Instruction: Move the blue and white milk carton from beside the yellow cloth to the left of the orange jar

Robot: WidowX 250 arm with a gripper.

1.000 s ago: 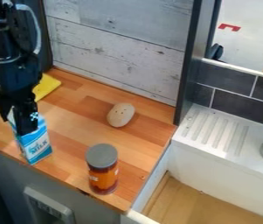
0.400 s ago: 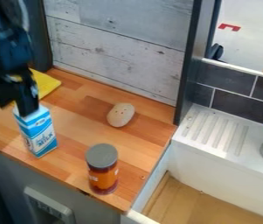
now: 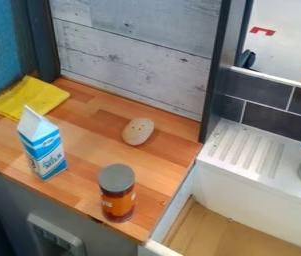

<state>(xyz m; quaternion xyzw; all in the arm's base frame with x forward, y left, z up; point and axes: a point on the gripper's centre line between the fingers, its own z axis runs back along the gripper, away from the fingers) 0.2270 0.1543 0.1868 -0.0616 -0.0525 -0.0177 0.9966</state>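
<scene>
Brown wooden worktop supports blue-white cardboard milk carton, upright on flat base. Folded yellow cloth behind carton, probably parked clear. Orange grey-lidded cylindrical jar right of carton, base-down, stable. Grip state: holding none of the objects in view; open or closed, can't tell.

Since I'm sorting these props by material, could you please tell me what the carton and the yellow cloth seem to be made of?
Milk carton: likely coated paperboard, flat-sided with crisp folds. Yellow cloth: probably matte woven fabric, softly creased.
</scene>
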